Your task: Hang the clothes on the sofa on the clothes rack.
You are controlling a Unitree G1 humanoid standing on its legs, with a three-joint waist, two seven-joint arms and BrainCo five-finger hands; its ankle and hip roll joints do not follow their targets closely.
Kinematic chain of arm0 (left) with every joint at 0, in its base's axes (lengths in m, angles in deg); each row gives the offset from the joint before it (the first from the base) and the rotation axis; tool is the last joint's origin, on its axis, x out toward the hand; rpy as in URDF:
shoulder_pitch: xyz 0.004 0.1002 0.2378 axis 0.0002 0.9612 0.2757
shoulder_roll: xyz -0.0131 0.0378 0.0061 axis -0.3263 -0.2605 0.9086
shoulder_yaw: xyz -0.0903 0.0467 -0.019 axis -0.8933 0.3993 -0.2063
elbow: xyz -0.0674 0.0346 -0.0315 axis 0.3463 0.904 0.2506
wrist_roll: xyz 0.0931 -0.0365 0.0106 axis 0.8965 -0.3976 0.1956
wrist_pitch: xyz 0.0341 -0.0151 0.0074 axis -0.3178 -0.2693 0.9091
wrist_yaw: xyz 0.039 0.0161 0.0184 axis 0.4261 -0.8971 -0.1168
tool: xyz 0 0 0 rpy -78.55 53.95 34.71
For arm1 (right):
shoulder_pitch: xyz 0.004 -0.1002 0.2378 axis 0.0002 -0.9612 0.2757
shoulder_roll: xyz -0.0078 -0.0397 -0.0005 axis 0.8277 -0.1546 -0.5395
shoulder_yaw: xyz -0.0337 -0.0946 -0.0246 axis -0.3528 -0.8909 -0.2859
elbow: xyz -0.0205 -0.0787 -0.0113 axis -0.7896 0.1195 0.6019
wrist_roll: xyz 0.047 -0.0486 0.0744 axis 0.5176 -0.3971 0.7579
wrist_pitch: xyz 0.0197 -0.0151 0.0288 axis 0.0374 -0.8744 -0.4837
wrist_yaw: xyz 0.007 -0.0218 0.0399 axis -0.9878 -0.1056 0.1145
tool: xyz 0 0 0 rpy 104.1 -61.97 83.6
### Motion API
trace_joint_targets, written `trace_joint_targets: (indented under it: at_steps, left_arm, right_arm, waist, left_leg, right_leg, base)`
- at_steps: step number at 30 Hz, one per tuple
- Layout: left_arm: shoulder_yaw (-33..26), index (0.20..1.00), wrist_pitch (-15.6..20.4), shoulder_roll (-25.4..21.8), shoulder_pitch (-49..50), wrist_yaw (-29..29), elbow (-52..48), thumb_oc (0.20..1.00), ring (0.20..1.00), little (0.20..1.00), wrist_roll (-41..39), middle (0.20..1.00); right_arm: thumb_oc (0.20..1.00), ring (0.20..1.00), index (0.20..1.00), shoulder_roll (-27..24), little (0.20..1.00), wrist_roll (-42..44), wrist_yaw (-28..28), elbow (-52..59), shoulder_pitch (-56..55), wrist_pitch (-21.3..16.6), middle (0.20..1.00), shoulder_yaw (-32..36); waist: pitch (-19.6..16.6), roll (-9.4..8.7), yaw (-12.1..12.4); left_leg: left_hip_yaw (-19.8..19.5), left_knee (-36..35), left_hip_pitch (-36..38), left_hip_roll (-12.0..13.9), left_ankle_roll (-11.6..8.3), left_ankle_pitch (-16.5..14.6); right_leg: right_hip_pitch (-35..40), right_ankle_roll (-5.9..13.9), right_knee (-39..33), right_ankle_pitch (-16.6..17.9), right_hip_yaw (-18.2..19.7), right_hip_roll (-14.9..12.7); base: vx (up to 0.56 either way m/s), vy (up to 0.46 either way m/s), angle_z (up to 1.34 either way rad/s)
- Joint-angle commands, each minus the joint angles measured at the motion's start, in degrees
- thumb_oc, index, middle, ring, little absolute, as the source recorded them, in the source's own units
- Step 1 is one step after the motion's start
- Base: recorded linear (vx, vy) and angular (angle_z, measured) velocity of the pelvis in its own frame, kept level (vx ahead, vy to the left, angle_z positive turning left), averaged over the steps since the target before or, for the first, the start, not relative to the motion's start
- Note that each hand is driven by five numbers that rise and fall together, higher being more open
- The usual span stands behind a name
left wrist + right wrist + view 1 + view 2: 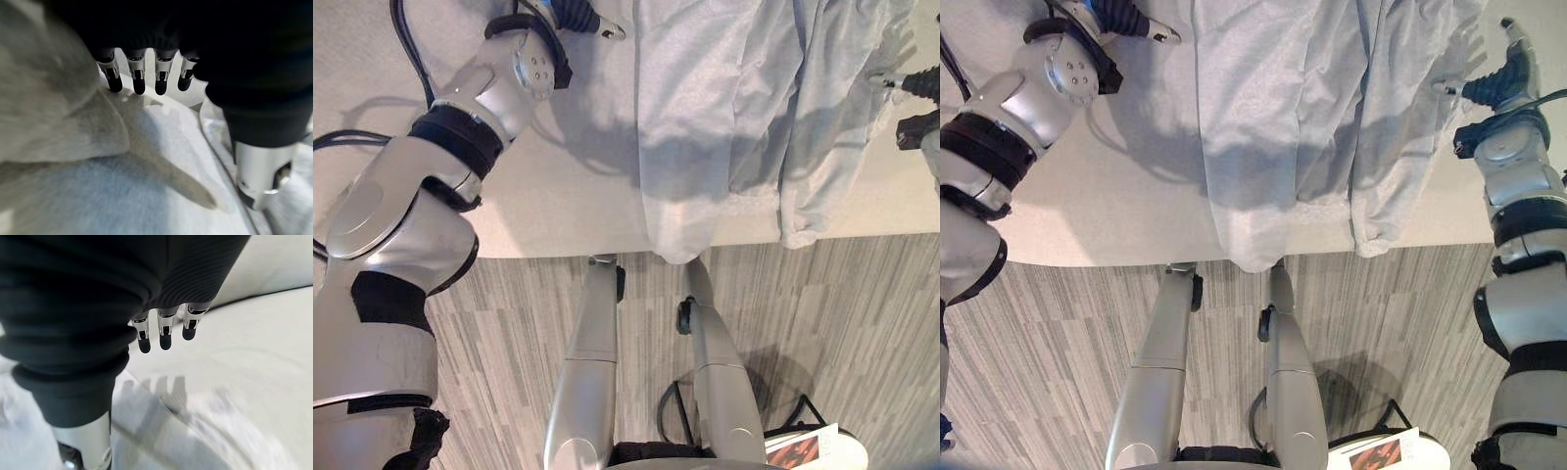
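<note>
A light grey garment (705,117) lies spread on the cream sofa (538,196), and its lower end hangs over the sofa's front edge. My left hand (1121,18) hovers by the garment's left edge. Its fingers (138,78) are straight over the cloth (122,186) and hold nothing. By the garment's right edge is my right hand (1500,83). Its fingers (165,335) are also straight, above the sofa seat (254,333) and the cloth (171,440), with nothing between them.
Below the sofa's front edge lies a striped grey floor (862,323). A white object with a red print (813,448) lies on a round white stool at the lower right.
</note>
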Motion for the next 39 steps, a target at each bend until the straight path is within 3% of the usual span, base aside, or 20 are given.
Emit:
trace_joint_targets:
  at_steps: [1, 10, 11, 20, 26, 28, 30, 31, 34, 35, 39]
  left_arm:
    - [1.91, 1.000, 1.61, 1.62, -3.60, -1.67, 1.91, 1.000, 1.000, 1.000, -1.01, 1.000]
    - [3.31, 1.000, 1.81, 1.88, -6.01, -2.06, 3.49, 1.000, 1.000, 1.000, -1.84, 1.000]
    - [3.09, 1.000, 1.78, 1.61, -4.87, -1.97, 3.44, 1.000, 1.000, 1.000, -2.03, 1.000]
    - [1.43, 1.000, 1.99, -1.09, -2.91, 0.03, -1.28, 1.000, 1.000, 1.000, -3.55, 1.000]
    - [-0.94, 1.000, 1.87, -5.16, 5.40, 3.92, -13.62, 1.000, 1.000, 1.000, -7.93, 1.000]
    - [-2.99, 1.000, 1.61, -8.60, 11.33, 5.23, -22.89, 1.000, 1.000, 1.000, -11.25, 1.000]
    - [-2.97, 1.000, 1.58, -8.77, 10.91, 5.25, -22.90, 1.000, 1.000, 1.000, -11.28, 1.000]
    - [-4.64, 1.000, 0.59, -12.82, 15.89, 6.07, -32.56, 1.000, 1.000, 1.000, -12.97, 1.000]
    - [-9.67, 1.000, 0.43, -17.42, 23.27, 6.09, -40.66, 1.000, 1.000, 1.000, -15.51, 1.000]
    - [-13.75, 1.000, 0.27, -19.55, 28.29, 6.23, -43.77, 1.000, 1.000, 1.000, -16.28, 1.000]
    - [-16.41, 1.000, -0.20, -21.71, 30.97, 6.48, -45.88, 1.000, 1.000, 1.000, -15.26, 1.000]
  right_arm:
    - [1.000, 1.000, 1.000, -2.29, 1.000, 2.31, -0.50, -2.64, 1.04, -0.42, 1.000, -0.11]
    - [1.000, 1.000, 1.000, 0.59, 1.000, 3.77, -1.18, -4.15, 4.05, -0.15, 1.000, -1.54]
    - [1.000, 1.000, 1.000, 0.98, 1.000, 3.96, -0.90, -3.62, 3.50, -0.20, 1.000, -1.66]
    - [1.000, 1.000, 1.000, -1.79, 1.000, 5.58, -0.42, -1.20, 2.93, -0.44, 1.000, -0.11]
    - [1.000, 1.000, 1.000, -4.84, 1.000, 6.17, -1.74, -0.89, 0.17, -0.09, 1.000, -0.38]
    - [1.000, 1.000, 1.000, -6.49, 1.000, 5.74, -2.61, -0.69, -2.65, 0.47, 1.000, 0.12]
    - [1.000, 1.000, 1.000, -6.54, 1.000, 5.74, -2.64, -0.73, -2.19, 0.49, 1.000, 0.12]
    - [1.000, 1.000, 1.000, -7.75, 1.000, 5.00, -3.23, 0.41, -4.24, 1.14, 1.000, 0.41]
    - [1.000, 1.000, 1.000, -9.00, 1.000, 4.56, -3.92, 0.70, -8.17, 1.62, 1.000, 2.24]
    - [1.000, 1.000, 1.000, -9.44, 1.000, 4.45, -4.08, 1.03, -10.52, 1.83, 1.000, 3.98]
    - [1.000, 1.000, 1.000, -9.44, 1.000, 4.27, -4.44, 0.26, -11.89, 2.07, 1.000, 5.18]
  waist:
    - [-0.75, 1.57, 2.33]
    - [-0.75, 1.28, 2.41]
    - [-0.75, 1.52, 2.80]
    - [-0.75, 1.61, 2.84]
    - [-0.75, 2.79, 4.10]
    - [-0.75, 3.54, 4.99]
    - [-0.75, 3.44, 4.63]
    - [-0.75, 3.78, 5.20]
    - [-0.75, 4.49, 6.16]
    - [-0.75, 4.83, 6.58]
    - [-0.75, 5.13, 6.82]
  left_leg:
    - [-11.33, -32.21, 21.36, 7.01, -9.44, 6.76]
    - [-11.70, -31.90, 19.25, 6.97, -9.50, 7.31]
    - [-11.45, -32.06, 20.94, 7.53, -9.61, 6.26]
    - [-11.45, -31.86, 19.90, 7.10, -9.52, 7.12]
    - [-10.90, -32.06, 21.93, 7.35, -9.22, 6.81]
    - [-10.48, -32.23, 23.06, 7.57, -8.98, 6.74]
    - [-10.73, -31.99, 22.28, 7.21, -8.94, 7.05]
    - [-10.50, -31.90, 22.54, 7.30, -8.88, 7.20]
    - [-10.04, -31.83, 23.48, 7.72, -8.83, 7.12]
    - [-9.83, -31.68, 23.75, 7.69, -8.90, 7.30]
    - [-9.83, -31.36, 23.66, 7.57, -8.86, 7.58]
  right_leg:
    - [8.90, -0.30, -0.75, -7.10, -0.63, -3.86]
    - [6.80, -0.21, -0.75, -6.79, -0.88, -4.13]
    - [8.30, -0.35, -0.75, -7.40, -0.84, -3.74]
    - [7.59, -0.06, -0.75, -6.54, -0.89, -4.08]
    - [9.56, -0.06, -0.75, -6.34, -1.26, -3.90]
    - [10.50, -0.13, -0.75, -6.12, -1.31, -3.68]
    - [9.97, -0.02, -0.75, -5.98, -1.48, -3.96]
    - [10.29, -0.06, -0.75, -5.72, -1.50, -3.92]
    - [11.26, -0.13, -0.75, -5.53, -1.36, -3.64]
    - [11.73, -0.13, -0.75, -5.37, -1.32, -3.65]
    - [12.04, -0.06, -0.75, -5.19, -1.53, -3.85]
  base:
    - [0.00, 0.000, 0.00]
    - [0.00, -0.001, 0.00]
    - [0.00, 0.000, 0.00]
    - [0.00, 0.001, -0.01]
    - [0.00, -0.005, 0.00]
    - [0.01, -0.018, 0.00]
    - [0.00, 0.000, 0.00]
    - [0.00, 0.000, 0.00]
    - [0.01, -0.020, -0.01]
    - [0.00, -0.008, -0.08]
    - [0.00, -0.008, 0.00]
